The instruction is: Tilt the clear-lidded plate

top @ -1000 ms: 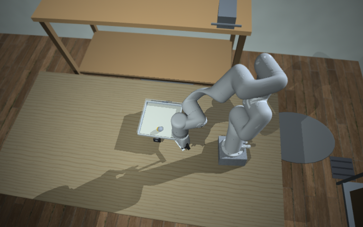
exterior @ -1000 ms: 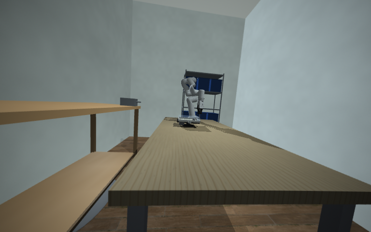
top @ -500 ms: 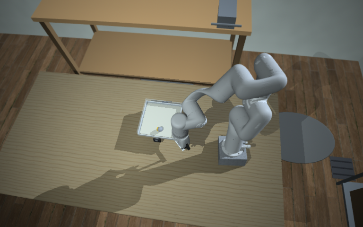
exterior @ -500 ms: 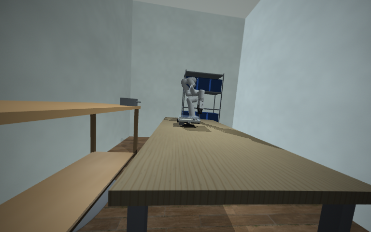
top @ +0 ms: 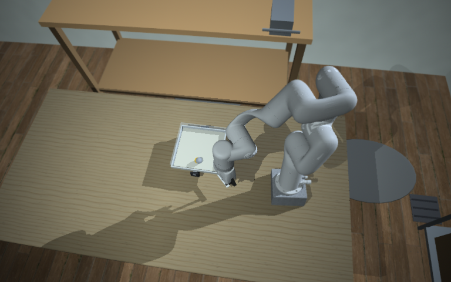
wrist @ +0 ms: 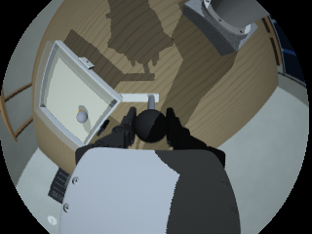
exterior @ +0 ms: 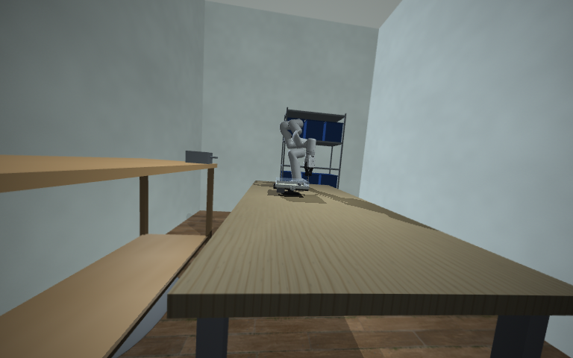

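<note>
Right now I have the gripper (wrist: 150,132) clamped on a dark round knob (wrist: 150,125), which sits at the end of a short pale handle (wrist: 138,97) sticking out from the corner of the plate (top: 176,146). In the wrist view that knob fills the gap between the two black fingers, just below centre of the frame, with the plate off to the left. From the top camera the plate sits near the middle of the picture on the striped table (top: 99,185), a pale square with a raised light rim, and the arm's wrist covers its right edge. The steel ball (top: 199,160) lies in the plate's lower half, close to the near rim, and it overlaps a small orange spot (top: 196,158) that peeks out at its left side. A small black block (top: 194,174) shows just under the plate's lower edge. The arm's grey base (top: 277,198) stands on the table to the right.
</note>
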